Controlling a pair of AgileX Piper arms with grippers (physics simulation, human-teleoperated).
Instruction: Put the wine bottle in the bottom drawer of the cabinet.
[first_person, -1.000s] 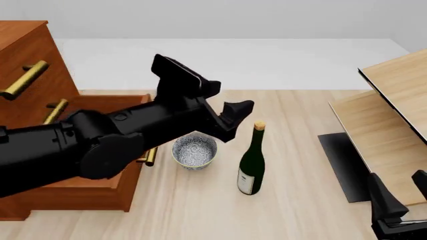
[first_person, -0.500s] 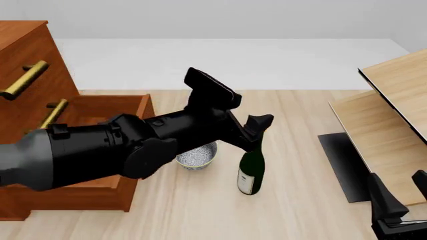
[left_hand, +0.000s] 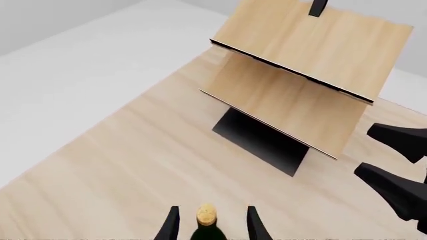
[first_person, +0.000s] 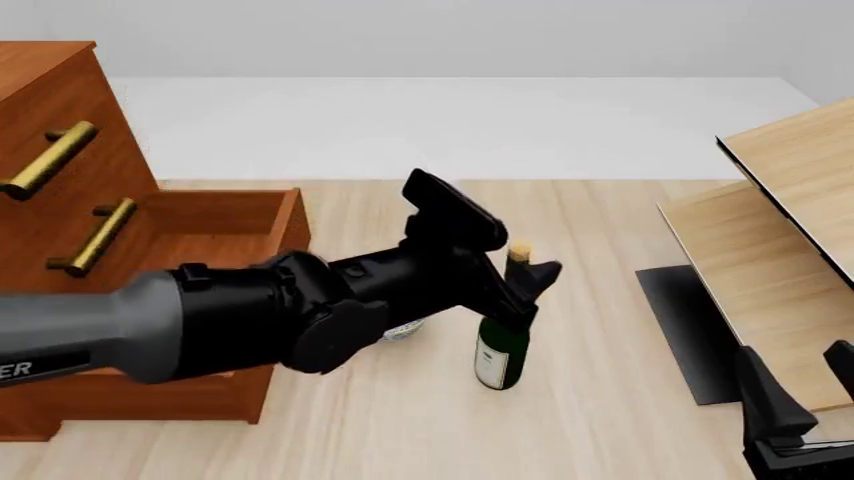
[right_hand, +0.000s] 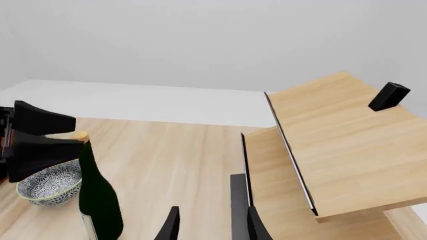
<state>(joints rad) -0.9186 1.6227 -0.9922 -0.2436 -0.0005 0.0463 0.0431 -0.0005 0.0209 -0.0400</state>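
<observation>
We've got the left gripper (left_hand: 210, 223) spread around the neck of the bottle (first_person: 502, 345), not yet clamped, so it stands upright beside the open drawer (first_person: 220, 225).

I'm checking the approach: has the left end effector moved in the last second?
Yes. In the front view the left end effector has shifted right, away from the cabinet, and now straddles the neck of the wine bottle, which stands unmoved.
</observation>
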